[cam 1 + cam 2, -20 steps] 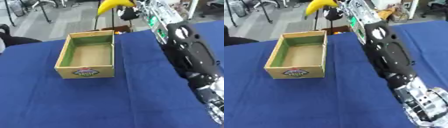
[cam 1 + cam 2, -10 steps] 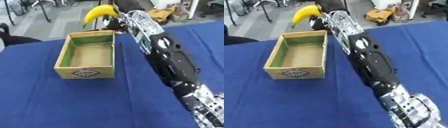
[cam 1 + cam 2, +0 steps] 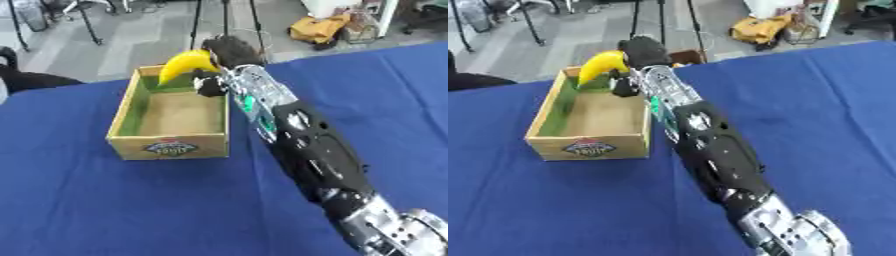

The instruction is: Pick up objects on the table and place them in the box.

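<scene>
One right hand (image 3: 226, 55) grips banana (image 3: 184, 65) above box (image 3: 169, 148).

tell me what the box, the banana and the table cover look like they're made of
Box: probably cardboard, matte tan walls with thin straight edges, a printed label on the front and a green inner lining. Banana, held in the right hand: smooth, evenly yellow skin with a slight sheen; real fruit or plastic, I cannot tell. Table cover: looks like blue cloth, matte, with faint soft creases.
</scene>
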{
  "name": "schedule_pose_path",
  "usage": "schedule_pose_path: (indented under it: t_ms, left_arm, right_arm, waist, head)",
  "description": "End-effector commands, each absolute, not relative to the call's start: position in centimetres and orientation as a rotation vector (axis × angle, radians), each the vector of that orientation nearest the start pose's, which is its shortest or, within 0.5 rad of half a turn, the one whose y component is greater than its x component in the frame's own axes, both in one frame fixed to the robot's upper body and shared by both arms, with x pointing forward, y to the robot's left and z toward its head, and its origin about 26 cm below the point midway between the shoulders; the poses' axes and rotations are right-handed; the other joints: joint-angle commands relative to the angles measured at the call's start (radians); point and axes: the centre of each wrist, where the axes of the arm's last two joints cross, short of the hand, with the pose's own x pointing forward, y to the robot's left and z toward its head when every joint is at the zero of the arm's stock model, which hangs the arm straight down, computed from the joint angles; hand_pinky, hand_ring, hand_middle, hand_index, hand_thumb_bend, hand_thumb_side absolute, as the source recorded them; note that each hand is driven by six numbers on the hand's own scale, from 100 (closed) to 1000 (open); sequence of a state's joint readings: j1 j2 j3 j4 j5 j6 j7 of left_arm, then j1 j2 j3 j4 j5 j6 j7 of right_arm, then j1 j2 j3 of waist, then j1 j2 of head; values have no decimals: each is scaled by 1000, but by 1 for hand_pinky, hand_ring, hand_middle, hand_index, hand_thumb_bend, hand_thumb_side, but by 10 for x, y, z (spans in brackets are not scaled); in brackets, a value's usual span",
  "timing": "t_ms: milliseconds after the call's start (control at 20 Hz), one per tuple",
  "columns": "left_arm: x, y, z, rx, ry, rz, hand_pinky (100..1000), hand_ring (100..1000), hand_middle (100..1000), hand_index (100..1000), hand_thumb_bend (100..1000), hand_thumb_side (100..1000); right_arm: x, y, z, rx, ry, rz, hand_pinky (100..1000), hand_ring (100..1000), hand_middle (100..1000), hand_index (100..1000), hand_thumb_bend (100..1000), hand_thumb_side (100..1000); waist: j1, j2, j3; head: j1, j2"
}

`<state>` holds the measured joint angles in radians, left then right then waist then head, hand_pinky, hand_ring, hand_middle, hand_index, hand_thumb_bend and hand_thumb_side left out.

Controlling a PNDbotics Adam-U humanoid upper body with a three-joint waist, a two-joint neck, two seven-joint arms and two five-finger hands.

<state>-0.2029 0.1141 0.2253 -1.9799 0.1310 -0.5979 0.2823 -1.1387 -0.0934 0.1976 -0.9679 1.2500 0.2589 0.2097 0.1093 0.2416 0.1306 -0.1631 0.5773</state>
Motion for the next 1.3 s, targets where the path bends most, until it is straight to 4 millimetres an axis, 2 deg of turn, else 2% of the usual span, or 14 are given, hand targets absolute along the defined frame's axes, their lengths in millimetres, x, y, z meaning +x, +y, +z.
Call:
schedule_pose_path:
  t_ms: [50,500,700,1000,1300]
  left_arm:
    - [288,294,168,-225,3392,-548,430,866,870,789,100,976]
    - [288,293,170,-212,3389,-548,429,867,870,789,100,977]
    - [288,292,170,-209,3388,-548,429,868,871,789,100,978]
    - [289,292,171,-207,3387,-547,428,868,871,789,100,977]
    - [289,293,171,-208,3387,-546,428,868,870,789,100,975]
  right_arm:
    - [469,-77,246,-1209,-1588,1240,504,874,440,461,100,382]
    - [470,-66,225,-1158,-1576,1247,527,895,471,492,100,390]
    - [473,-65,217,-1143,-1530,1264,570,927,533,557,100,400]
    - [477,-66,210,-1110,-1460,1282,628,969,682,694,100,393]
    - [478,-66,210,-1102,-1403,1297,685,1000,799,769,100,389]
  waist:
    - [0,-13,6]
    - [-1,-7,12]
    - [-2,-5,14]
    - [-5,-3,14]
    - [-6,-5,11]
  head:
    - [-5,-13]
    - [-11,-16]
    - [-12,-16]
    - [-12,-15]
    - [-11,-16]
